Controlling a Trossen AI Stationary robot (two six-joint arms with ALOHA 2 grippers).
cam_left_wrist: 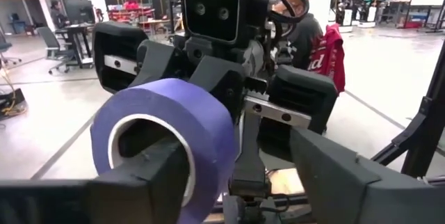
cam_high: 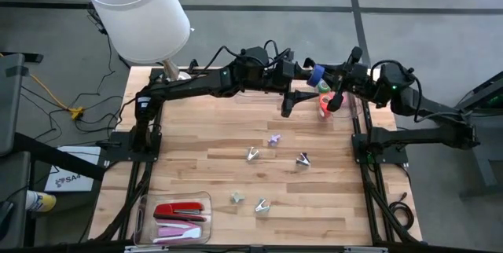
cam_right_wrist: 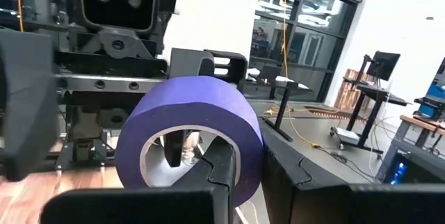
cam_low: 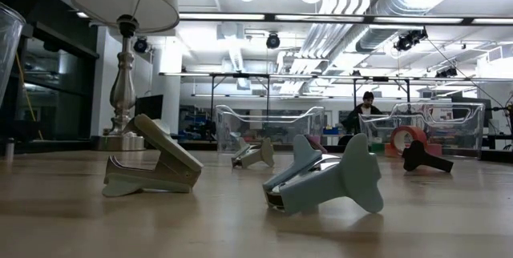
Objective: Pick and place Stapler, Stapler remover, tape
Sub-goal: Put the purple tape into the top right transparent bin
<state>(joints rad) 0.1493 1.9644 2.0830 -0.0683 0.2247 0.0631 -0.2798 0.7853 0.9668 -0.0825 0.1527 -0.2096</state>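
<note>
A purple tape roll [cam_high: 315,75] hangs in the air over the table's far right part, between my two grippers. They face each other along the roll's axis. My right gripper [cam_right_wrist: 247,158] comes from the right [cam_high: 328,80] and is shut on the roll [cam_right_wrist: 201,106]. My left gripper [cam_left_wrist: 236,154] reaches in from the left [cam_high: 302,76] and is open. One of its fingers [cam_left_wrist: 160,175] lies in the roll's hole, and the other [cam_left_wrist: 334,175] stands well off the roll [cam_left_wrist: 208,126]. A red-orange roll [cam_high: 324,108] rests below them. My right gripper pinches the roll's wall [cam_right_wrist: 243,147], one finger [cam_right_wrist: 215,172] inside the hole and one [cam_right_wrist: 292,161] outside. It comes level from the table's right side. The roll is lifted clear, its hole facing left and right. My left gripper has one finger in the hole; whether it touches, I cannot tell.
Several claw-shaped stapler removers lie mid-table [cam_high: 252,153] [cam_high: 302,159] [cam_high: 262,204]. A clear tray [cam_high: 145,206] at the near left holds a red stapler [cam_high: 179,210] and pale ones. A lamp [cam_high: 137,9] stands at the far left. Clear bins [cam_low: 437,118] [cam_low: 268,126] stand along the far side.
</note>
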